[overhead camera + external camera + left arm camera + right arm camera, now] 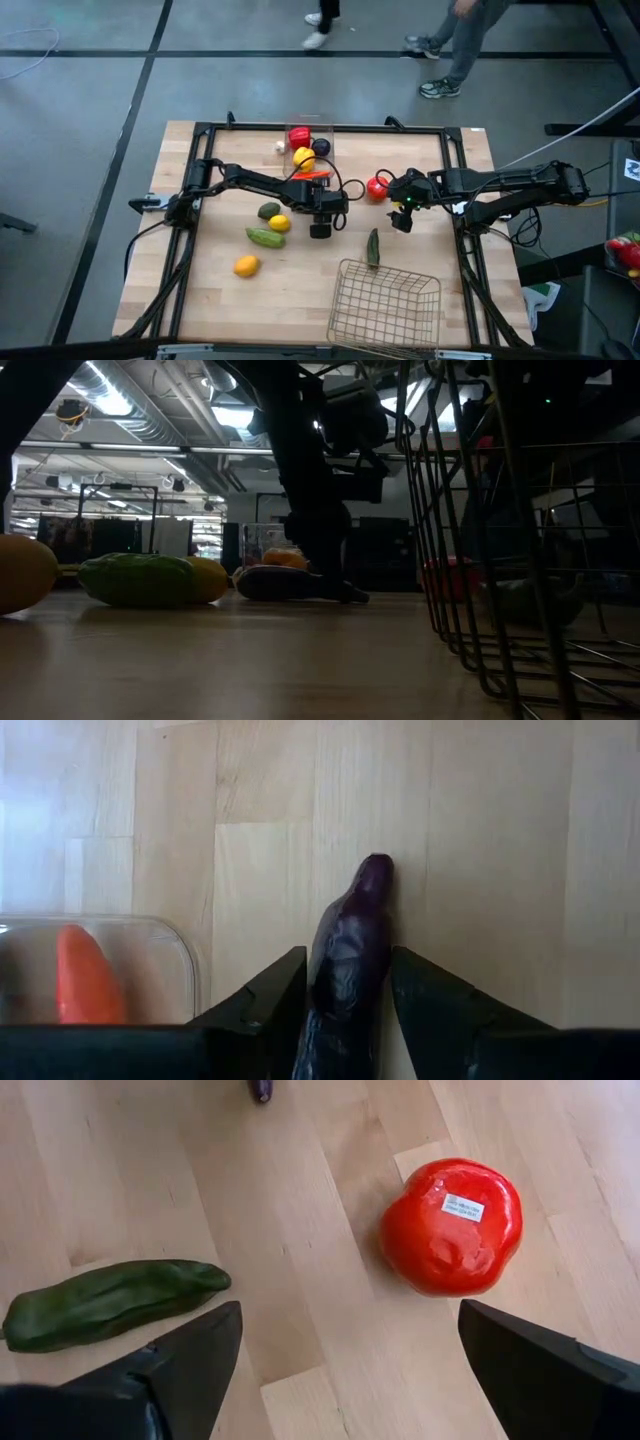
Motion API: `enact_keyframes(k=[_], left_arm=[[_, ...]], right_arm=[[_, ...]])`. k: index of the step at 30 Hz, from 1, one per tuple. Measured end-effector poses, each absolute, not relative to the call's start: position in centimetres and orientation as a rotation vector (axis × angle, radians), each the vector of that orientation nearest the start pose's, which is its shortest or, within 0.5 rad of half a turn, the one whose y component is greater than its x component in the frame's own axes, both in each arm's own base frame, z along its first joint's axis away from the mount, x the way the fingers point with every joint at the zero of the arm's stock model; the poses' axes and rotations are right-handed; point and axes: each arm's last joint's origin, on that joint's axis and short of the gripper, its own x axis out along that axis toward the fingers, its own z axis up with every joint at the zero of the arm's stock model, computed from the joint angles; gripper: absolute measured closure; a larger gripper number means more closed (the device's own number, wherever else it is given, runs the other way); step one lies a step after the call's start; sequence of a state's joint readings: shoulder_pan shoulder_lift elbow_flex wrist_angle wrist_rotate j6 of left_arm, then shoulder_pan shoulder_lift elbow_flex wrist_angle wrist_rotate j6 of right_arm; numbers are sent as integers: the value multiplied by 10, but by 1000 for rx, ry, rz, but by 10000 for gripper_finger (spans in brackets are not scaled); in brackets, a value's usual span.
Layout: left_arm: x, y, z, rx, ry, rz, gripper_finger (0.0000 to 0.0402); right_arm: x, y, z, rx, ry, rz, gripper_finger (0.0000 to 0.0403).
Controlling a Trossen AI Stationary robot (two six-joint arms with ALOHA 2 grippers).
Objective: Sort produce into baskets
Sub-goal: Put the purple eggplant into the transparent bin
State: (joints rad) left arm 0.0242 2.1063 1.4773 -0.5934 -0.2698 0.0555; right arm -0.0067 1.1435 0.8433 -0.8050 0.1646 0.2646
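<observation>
Produce lies scattered over the wooden table [300, 290], so each arm works the pieces on its own side. The left gripper [348, 995] sits near the table's middle, its fingers clamped on a dark purple eggplant [350, 960] whose tip pokes out ahead of them; the piece lies on the table, lengthwise between the fingers, probably because a slim thing like that is easiest to pinch across its narrow width. Just beside it, a clear bin [185, 970] shows its rounded corner with an orange carrot [85, 975] inside, so the eggplant looks bound for that bin at the far edge, where red, yellow and purple pieces already sit.

The right gripper [350, 1350] hovers to the right of centre with its fingers spread wide and holding nothing. A red tomato [452, 1225] lies ahead of one finger and a green pepper [105, 1300] ahead of the other, both resting on the wood, apart from the fingers. That wide spread suits the round tomato, which I judge the likelier pick.

The wire basket [385, 305] stands at the near edge, seemingly empty. On the left remain an orange [246, 265], a cucumber [265, 237], a lemon [279, 223] and an avocado [269, 210].
</observation>
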Motion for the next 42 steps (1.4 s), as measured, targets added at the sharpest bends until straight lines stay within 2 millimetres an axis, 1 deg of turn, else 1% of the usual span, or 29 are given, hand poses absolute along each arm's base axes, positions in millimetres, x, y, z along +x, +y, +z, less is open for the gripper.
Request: enact_keyframes(k=[6,11,13,18,31,35,39,42], left_arm=[[421,14,145,202,1225,208,267],[421,4,144,225,1223,150,268],[421,-1,142,206,1229,115,268],[420,-7,140,226,1237,118,268],[420,-3,141,236,1231,147,269],[421,-3,142,237,1228,147,284],[420,-3,149,236,1208,152,301],[420,-2,155,233,1191,156,304]], right_arm=[[206,-6,243,149,1074,-297,36],[206,-6,243,149,1074,-297,35],[206,-6,243,149,1074,-297,36],[205,-6,242,148,1077,-297,36],[205,-6,242,142,1080,-294,36],[205,-6,242,142,1080,-294,36],[205,-6,242,142,1079,-294,35],[205,-6,242,142,1078,-294,36]])
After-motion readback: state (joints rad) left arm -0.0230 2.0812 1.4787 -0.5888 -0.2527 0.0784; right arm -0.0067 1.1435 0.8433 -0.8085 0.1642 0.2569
